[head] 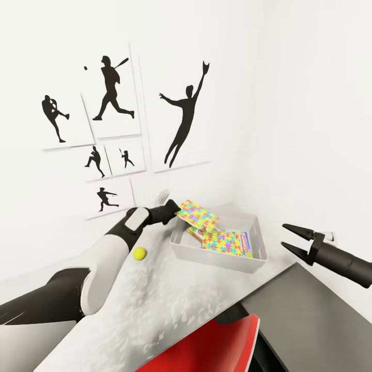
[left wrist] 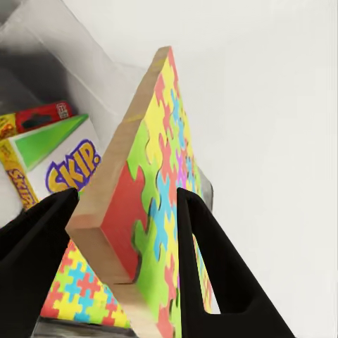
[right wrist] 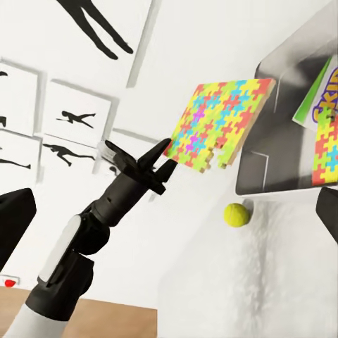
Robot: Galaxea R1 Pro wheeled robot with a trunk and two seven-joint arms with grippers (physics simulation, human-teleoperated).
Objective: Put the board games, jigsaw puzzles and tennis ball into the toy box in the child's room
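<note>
Fingers of the left gripper (head: 177, 211) clamp one edge of a puzzle (head: 197, 214), holding it tilted above the far-left corner of the box (head: 223, 256) on the tabletop (head: 170, 294). Inside the box lie a second puzzle (head: 223, 241) and, under it, a game (head: 245, 244) with a red-edged cover. The ball (head: 139, 252) sits on the tabletop just beside the box's left end, not yet in. At the right, the right gripper (head: 295, 241) hangs clear of the box, its fingers spread and empty.

From the left wrist, the fingers (left wrist: 211, 267) press on both faces of the puzzle (left wrist: 158, 204), which stands edge-on between them. Below it show the Skip-Bo cover (left wrist: 60, 158) and the other puzzle (left wrist: 77, 289).

From the right wrist, the left gripper (right wrist: 165, 169) pinches the puzzle (right wrist: 222, 123) at its corner over the box rim (right wrist: 278, 190), and the ball (right wrist: 236, 215) rests on the tabletop near that rim.

By my reading, one puzzle and at least one game are stowed, this puzzle is about to be dropped in, and the ball remains. Whether the other two games are in the box I cannot tell.
</note>
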